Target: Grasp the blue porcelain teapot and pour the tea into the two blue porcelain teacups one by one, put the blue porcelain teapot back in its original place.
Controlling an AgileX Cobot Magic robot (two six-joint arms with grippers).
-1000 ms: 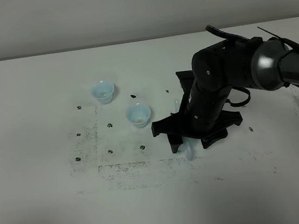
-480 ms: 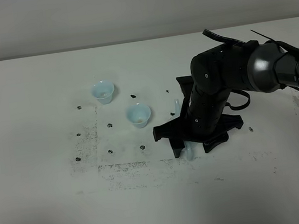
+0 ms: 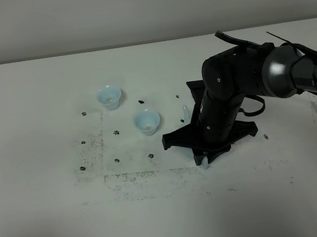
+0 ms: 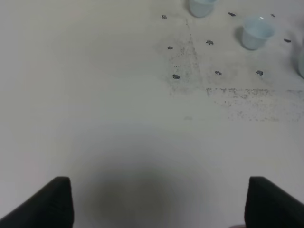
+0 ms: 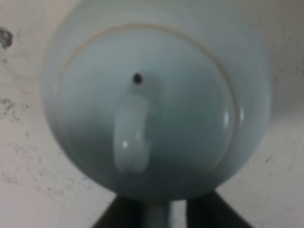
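From the high camera, the black right arm (image 3: 230, 86) is bending down over the middle of the white worktop (image 3: 54, 212). Its right tool (image 3: 205, 157) is sitting low near the surface and covering almost all of the blue porcelain teapot (image 3: 185, 113), so only the pale spout tip at the back and the handle's end between the fingertips at the front are peeking out. The near teacup (image 3: 147, 121) is standing upright close to that spout without touching it. The far teacup (image 3: 109, 97) is standing further back and to the left, and both are sitting among scattered dark specks (image 3: 116, 132) and smudges. In the left wrist view, the left tool (image 4: 159, 204) is hanging above bare worktop with its two dark fingers (image 4: 59, 202) spread wide and nothing between them, while the two teacups are showing well away from it. In the right wrist view, the teapot is filling the picture and sitting on the worktop. Its lid (image 5: 190, 109) is on, and the knob (image 5: 133, 137) and small vent hole (image 5: 137, 78) are facing the camera. The right tool's dark fingers (image 5: 118, 216) are drawn in narrow on either side of the loop handle (image 5: 156, 216) and are gripping it, though the picture is blurred there.
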